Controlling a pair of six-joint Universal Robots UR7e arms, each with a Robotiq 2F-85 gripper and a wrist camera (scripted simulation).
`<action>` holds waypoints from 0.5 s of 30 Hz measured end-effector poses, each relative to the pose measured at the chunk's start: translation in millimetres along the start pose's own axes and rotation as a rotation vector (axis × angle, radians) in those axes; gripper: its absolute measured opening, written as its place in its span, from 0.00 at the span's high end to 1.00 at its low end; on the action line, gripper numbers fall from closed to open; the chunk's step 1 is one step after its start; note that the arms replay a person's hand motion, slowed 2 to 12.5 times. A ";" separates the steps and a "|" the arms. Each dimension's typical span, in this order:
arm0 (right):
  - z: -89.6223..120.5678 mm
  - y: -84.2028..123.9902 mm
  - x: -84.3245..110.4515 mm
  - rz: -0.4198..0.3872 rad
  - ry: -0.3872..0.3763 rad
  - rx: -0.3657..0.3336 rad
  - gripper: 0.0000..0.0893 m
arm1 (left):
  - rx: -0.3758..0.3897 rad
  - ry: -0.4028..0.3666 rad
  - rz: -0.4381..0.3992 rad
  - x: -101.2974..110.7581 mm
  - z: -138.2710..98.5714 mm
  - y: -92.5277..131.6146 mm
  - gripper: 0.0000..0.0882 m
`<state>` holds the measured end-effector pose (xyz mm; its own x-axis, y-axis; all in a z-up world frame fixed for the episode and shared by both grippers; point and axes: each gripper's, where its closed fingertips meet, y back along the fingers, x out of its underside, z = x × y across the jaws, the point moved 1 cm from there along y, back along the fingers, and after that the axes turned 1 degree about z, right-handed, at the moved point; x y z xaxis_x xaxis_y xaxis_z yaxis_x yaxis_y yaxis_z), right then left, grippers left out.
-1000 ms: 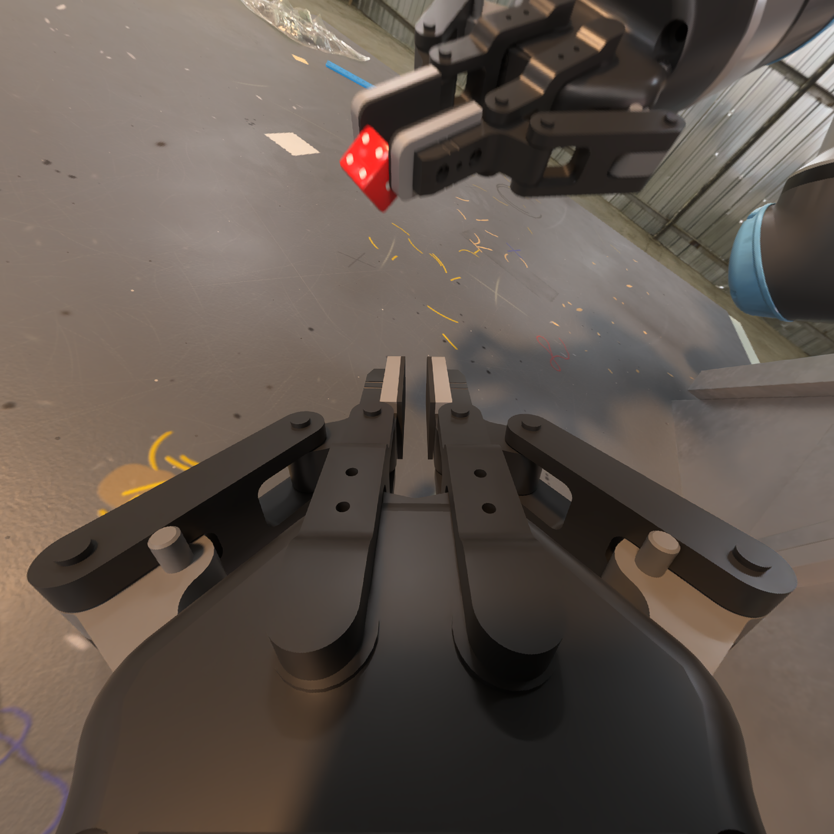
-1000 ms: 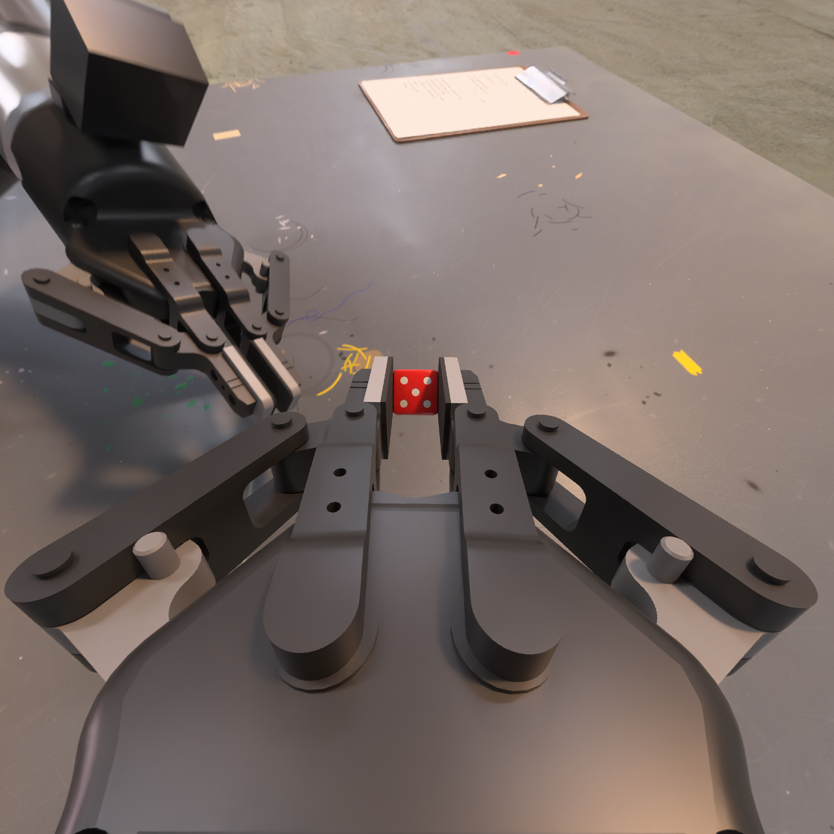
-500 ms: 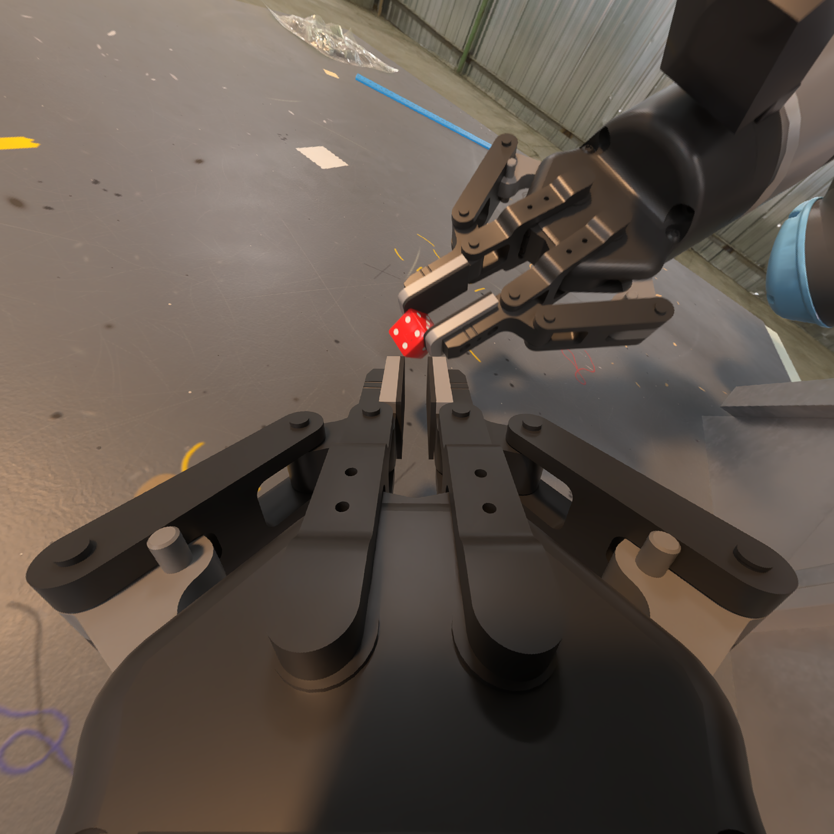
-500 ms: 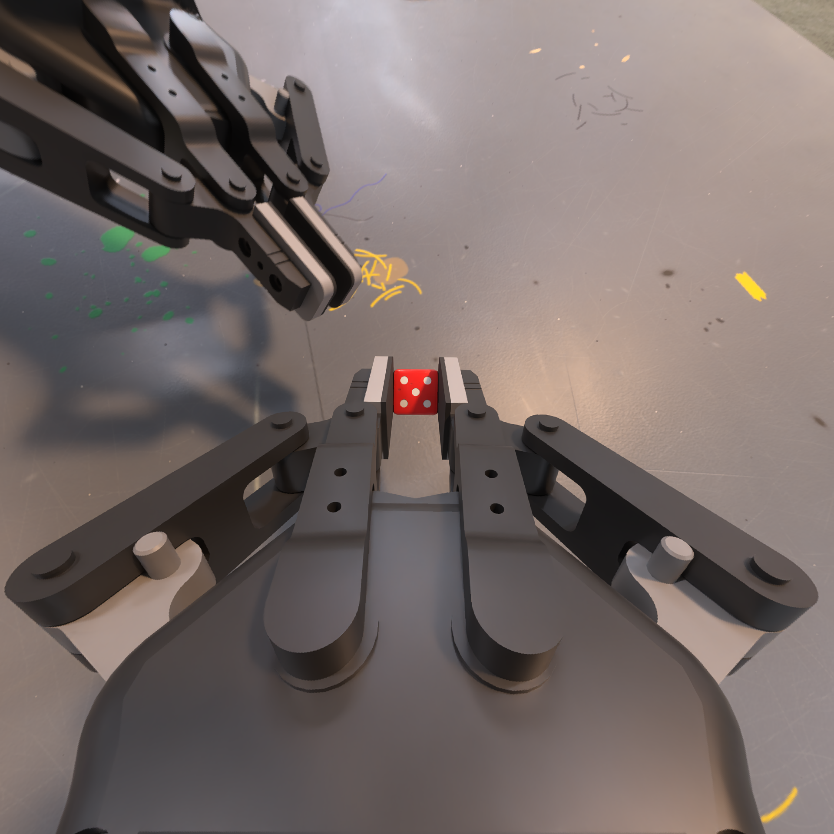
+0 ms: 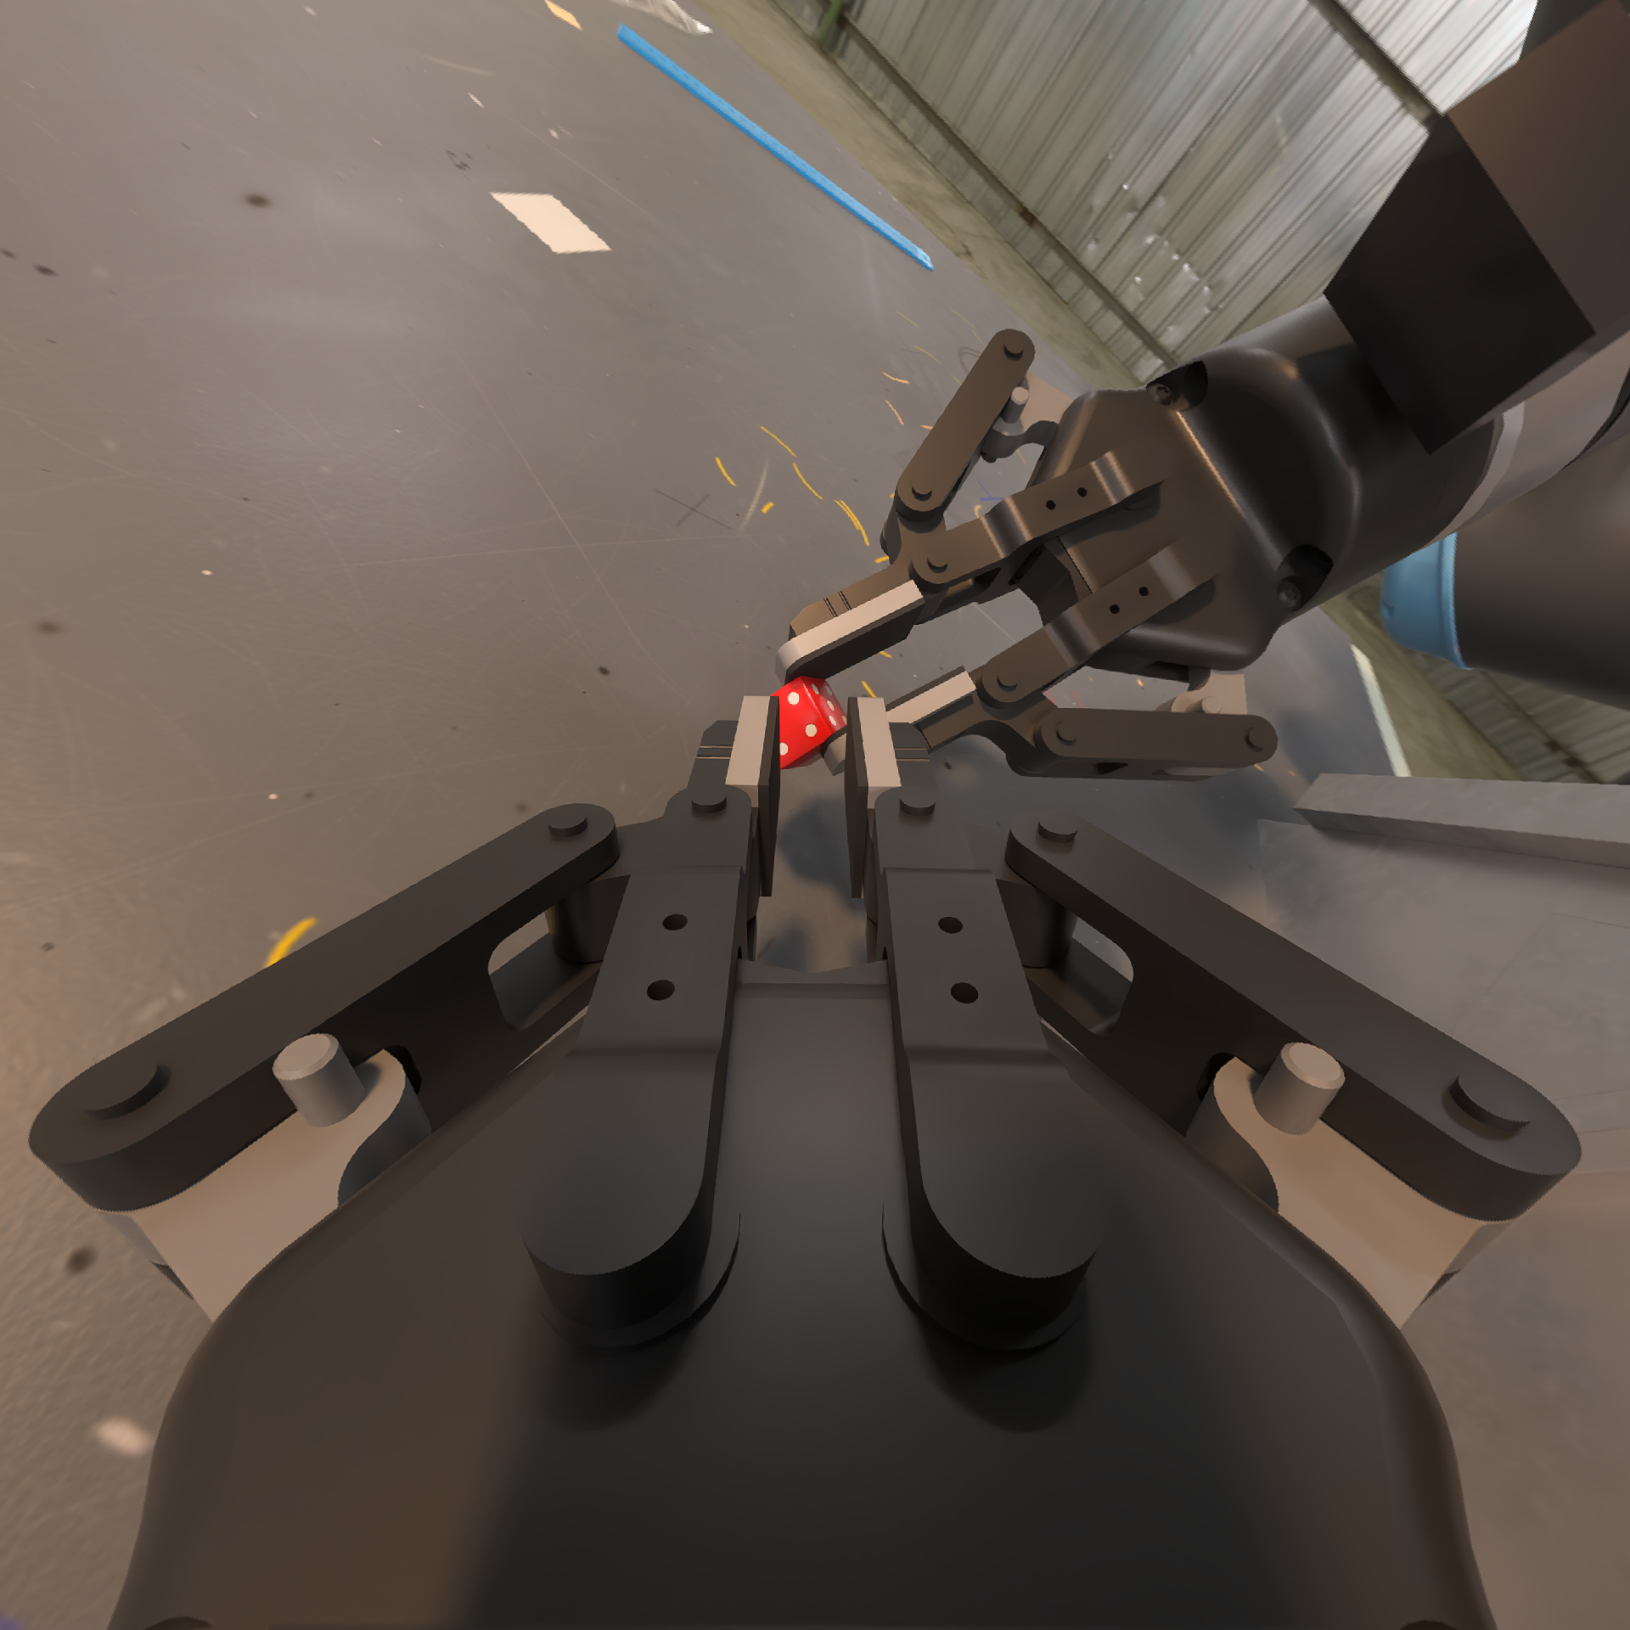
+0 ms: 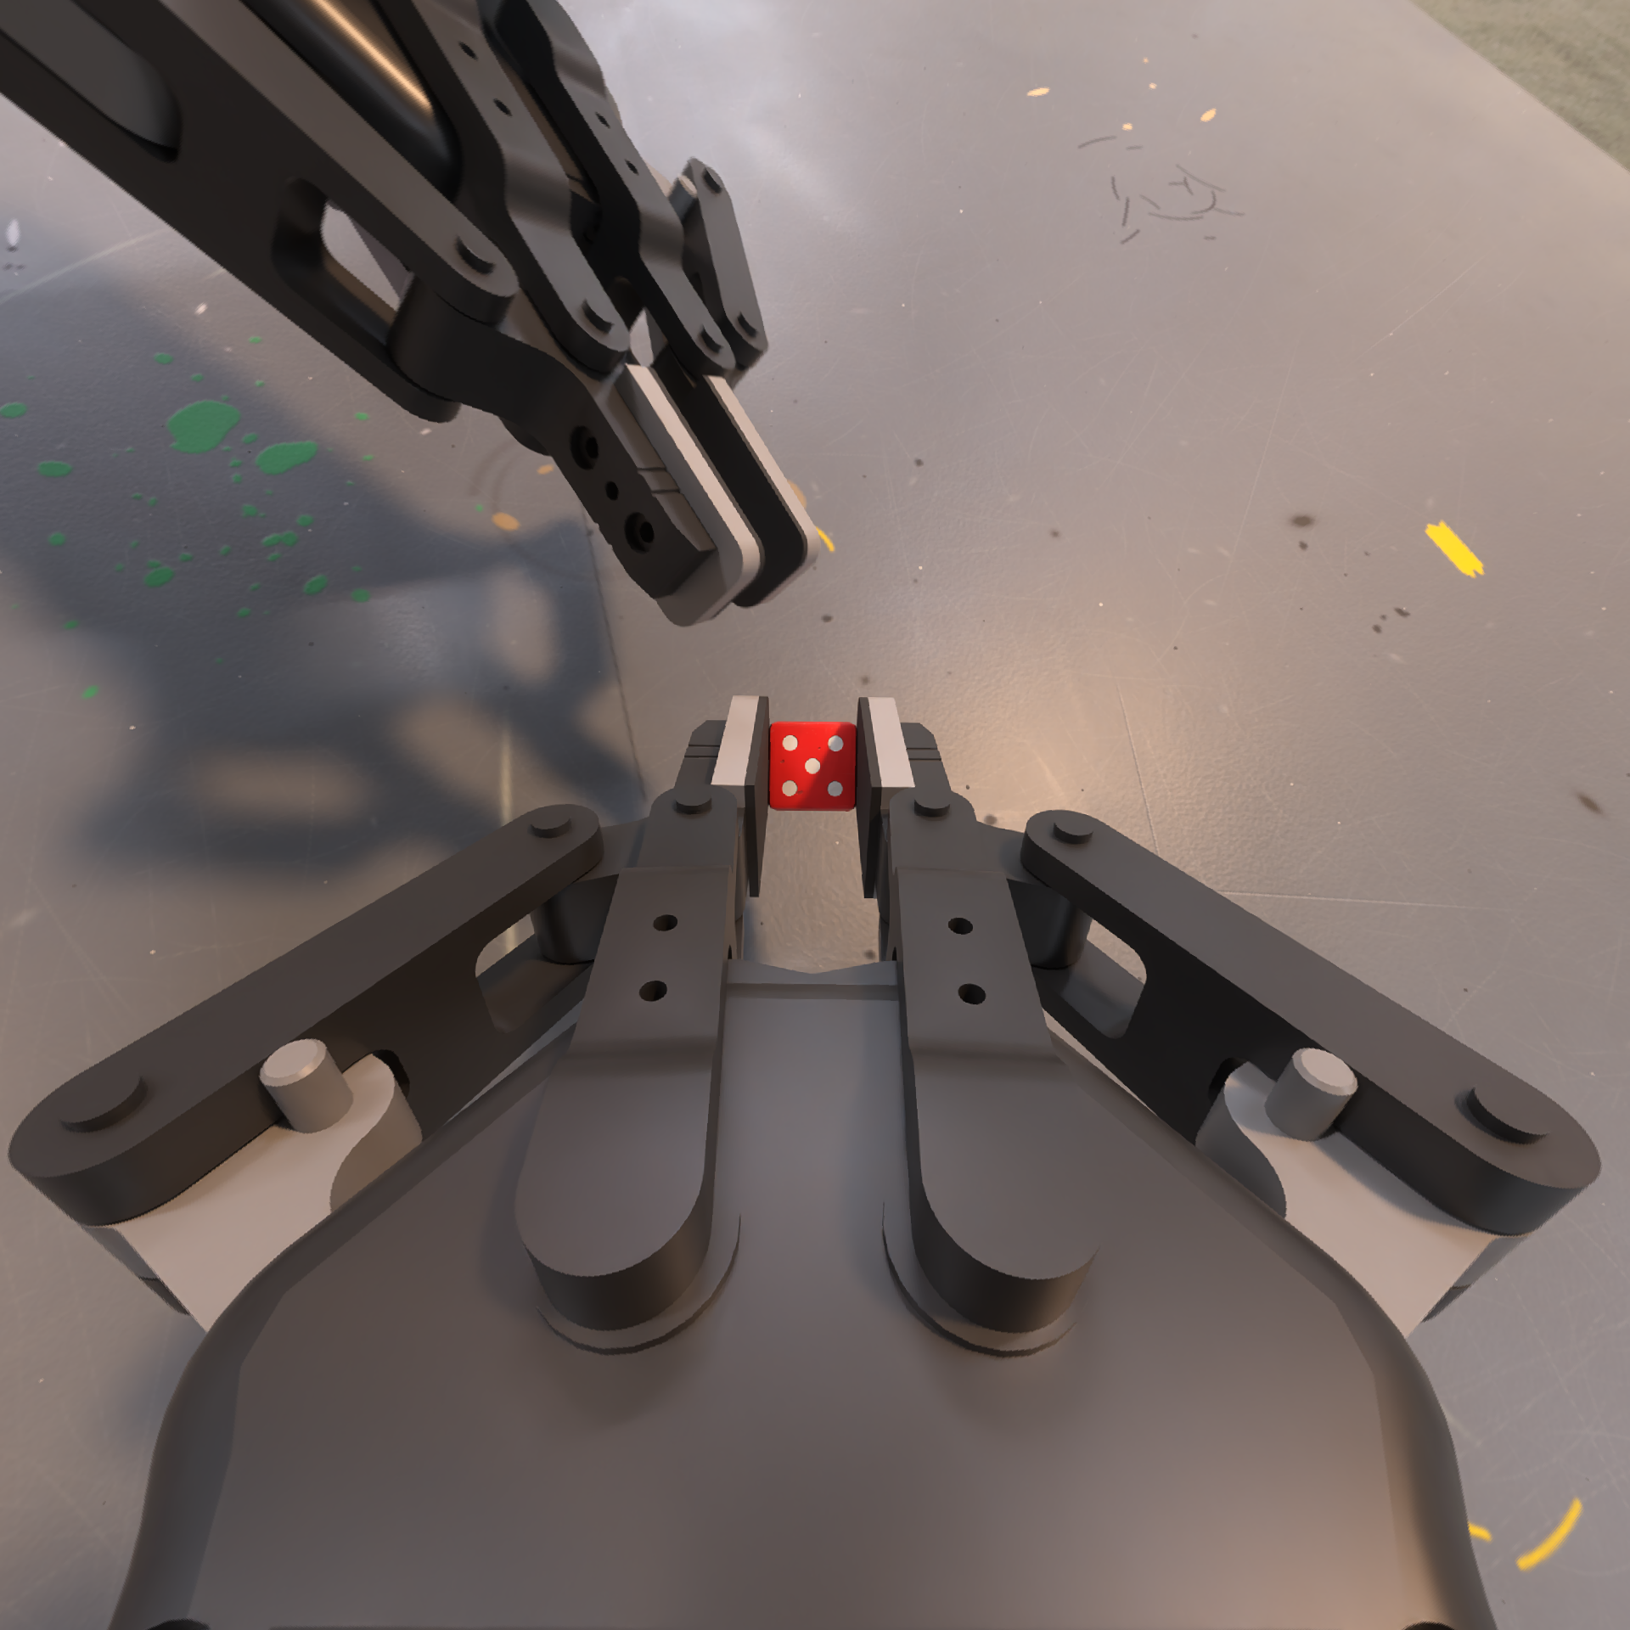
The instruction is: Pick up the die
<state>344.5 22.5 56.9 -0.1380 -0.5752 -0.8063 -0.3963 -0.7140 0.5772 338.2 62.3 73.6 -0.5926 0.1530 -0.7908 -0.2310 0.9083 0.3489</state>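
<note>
The red die with white pips is clamped between the pads of my right gripper, held above the dark grey table. My left gripper reaches in from the upper left, its tips just beyond and left of the die, not touching it. In the left wrist view my left gripper has only a narrow gap between its pads and holds nothing. The die shows just past its tips. It is held by the right gripper, which comes in from the right.
Green paint spots and a yellow tape mark lie on the table. A white patch, a blue strip and a corrugated metal wall are farther off. A raised grey slab sits to the right.
The two grippers have come close together, tip to tip. In the left wrist view the die moved from the upper left down to my left fingertips. The right gripper stays shut on the die.
</note>
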 end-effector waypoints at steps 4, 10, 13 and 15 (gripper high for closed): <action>1.2 2.7 -3.3 -0.023 0.009 0.011 0.80 | 0.070 0.048 0.036 -0.7 -3.5 -5.9 0.83; 2.1 6.7 -6.9 -0.044 0.035 0.041 0.80 | 0.201 0.144 0.094 -1.0 -11.3 -13.1 0.82; 0.5 8.4 -6.8 -0.045 0.053 0.070 0.80 | 0.258 0.193 0.105 -3.8 -14.1 -14.7 0.81; -0.7 9.6 -6.2 -0.044 0.068 0.090 0.80 | 0.293 0.223 0.110 -5.4 -15.9 -15.4 0.80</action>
<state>342.2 19.0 67.5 -0.0582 -0.5718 -0.8183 -0.4807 -0.7024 0.5250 332.7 41.2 80.4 -0.7626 0.1963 -0.6164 0.0541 0.9689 0.2416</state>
